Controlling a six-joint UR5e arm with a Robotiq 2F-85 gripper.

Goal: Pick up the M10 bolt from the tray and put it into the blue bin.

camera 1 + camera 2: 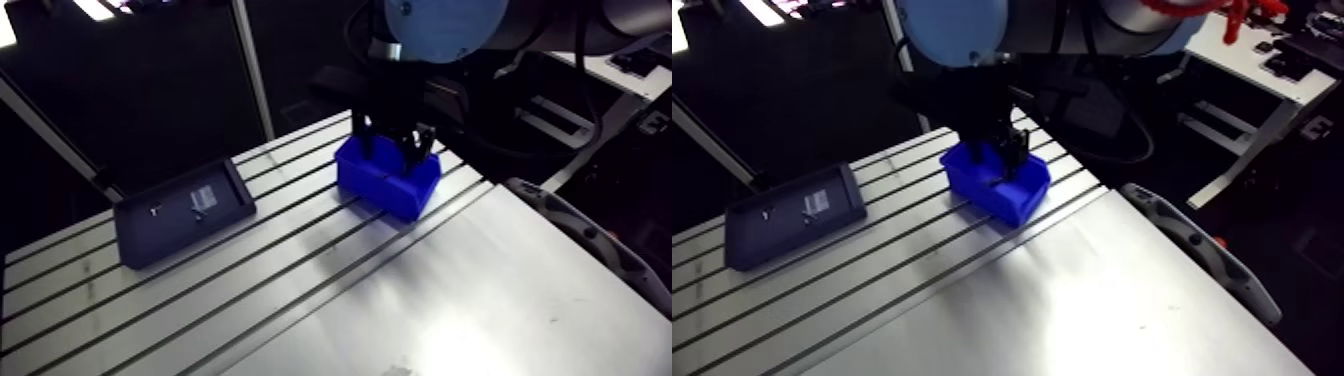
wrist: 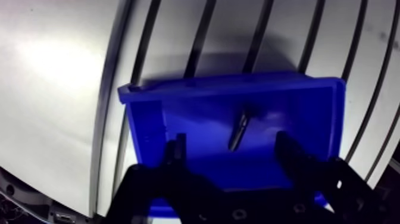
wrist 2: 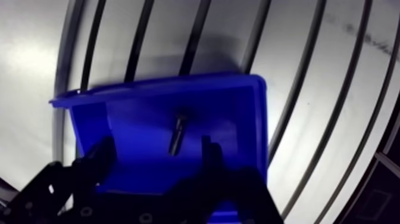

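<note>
The blue bin point(image 2: 297, 113) stands on the slotted table, directly under my gripper point(image 2: 229, 146). In the wrist view a dark metal bolt point(image 2: 238, 130) lies on the bin's floor, ahead of the fingers and touching neither. Both fingers are spread wide apart with nothing between them. In the arm view my gripper point(image 1: 398, 135) hangs over the bin point(image 1: 388, 178). The dark tray point(image 1: 182, 210) sits at the table's far left with a few small parts and a pale label in it.
A grey padded edge point(image 1: 590, 235) runs along the table's right side. Long dark slots point(image 1: 250, 270) cross the tabletop between tray and bin.
</note>
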